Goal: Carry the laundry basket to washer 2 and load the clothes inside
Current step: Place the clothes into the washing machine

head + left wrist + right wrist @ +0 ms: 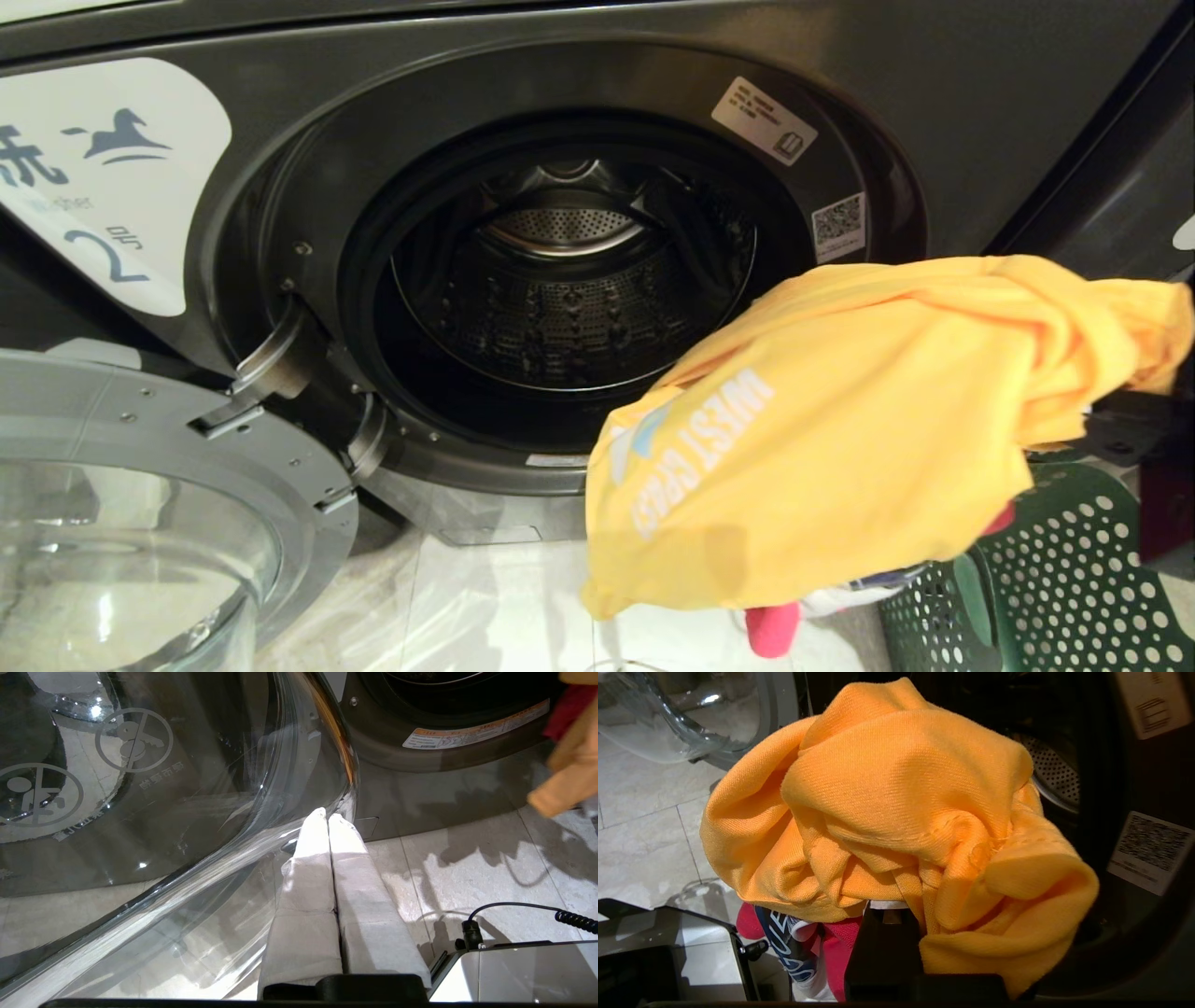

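The right gripper (883, 914) is clamped on the clothes, and most of it is hidden under the cloth. A big yellow-orange shirt (840, 411) with white letters is held up in the air, just in front of the round mouth of washer 2 (579, 280) and a little to its right. The shirt is bunched over the gripper and hangs down toward the floor (485, 607). A pink-red garment (775, 627) and a bit of white cloth with blue print (787, 938) are seen hanging under the yellow shirt. These two are also held up, together with the shirt.

The laundry basket (1055, 579), dark green with round holes, is seen low on the right, under the held clothes. What is left inside it cannot be seen.

The drum (569, 299) of the washer is shiny metal with many small holes, and no clothes are seen in it. A white label with a horse and the number 2 (103, 177) is stuck on the left of the washer's front. The glass door (140, 523) is swung wide open to the left.

The left gripper (327, 819) is pressed shut on nothing, with its two pale padded fingers (308, 872) together. It is held low, near the rim of the open glass door
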### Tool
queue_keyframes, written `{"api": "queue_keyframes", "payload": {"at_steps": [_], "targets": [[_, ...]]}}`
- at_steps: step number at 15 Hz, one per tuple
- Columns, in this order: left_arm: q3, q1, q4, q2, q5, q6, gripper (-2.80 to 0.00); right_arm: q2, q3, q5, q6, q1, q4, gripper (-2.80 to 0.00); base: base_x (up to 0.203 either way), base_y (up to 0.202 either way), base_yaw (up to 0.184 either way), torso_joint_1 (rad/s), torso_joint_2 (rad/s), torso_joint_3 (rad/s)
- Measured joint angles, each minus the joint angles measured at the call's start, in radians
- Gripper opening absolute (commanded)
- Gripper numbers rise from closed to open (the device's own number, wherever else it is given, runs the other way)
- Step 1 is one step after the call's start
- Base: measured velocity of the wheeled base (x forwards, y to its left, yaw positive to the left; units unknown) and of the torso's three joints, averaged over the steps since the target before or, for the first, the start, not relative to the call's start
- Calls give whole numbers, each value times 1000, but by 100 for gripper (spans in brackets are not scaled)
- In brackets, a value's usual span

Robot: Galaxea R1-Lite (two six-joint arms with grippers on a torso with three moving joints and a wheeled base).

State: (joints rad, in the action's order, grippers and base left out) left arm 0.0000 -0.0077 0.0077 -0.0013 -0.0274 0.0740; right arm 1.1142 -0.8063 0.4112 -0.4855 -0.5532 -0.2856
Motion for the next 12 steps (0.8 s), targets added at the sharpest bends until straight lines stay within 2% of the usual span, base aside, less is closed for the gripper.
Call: {"api": "queue_keyframes", "payload": {"at_steps": [4, 7, 9, 12], "targets": [[0, 0, 0, 0, 0, 0, -280, 201, -104, -159, -1, -124, -55, -280, 0, 0, 0, 0, 0, 0], [0, 0, 0, 0, 0, 0, -280, 353, -193, -221, 4, -149, -210, -280, 0, 0, 0, 0, 0, 0], [0, 0, 0, 0, 0, 0, -280, 405, -199, -230, -5, -153, -284, -280, 0, 0, 0, 0, 0, 0], [0, 0, 0, 0, 0, 0, -280, 463, -182, -283, -88, -158, -384, -280, 0, 0, 0, 0, 0, 0]]}}
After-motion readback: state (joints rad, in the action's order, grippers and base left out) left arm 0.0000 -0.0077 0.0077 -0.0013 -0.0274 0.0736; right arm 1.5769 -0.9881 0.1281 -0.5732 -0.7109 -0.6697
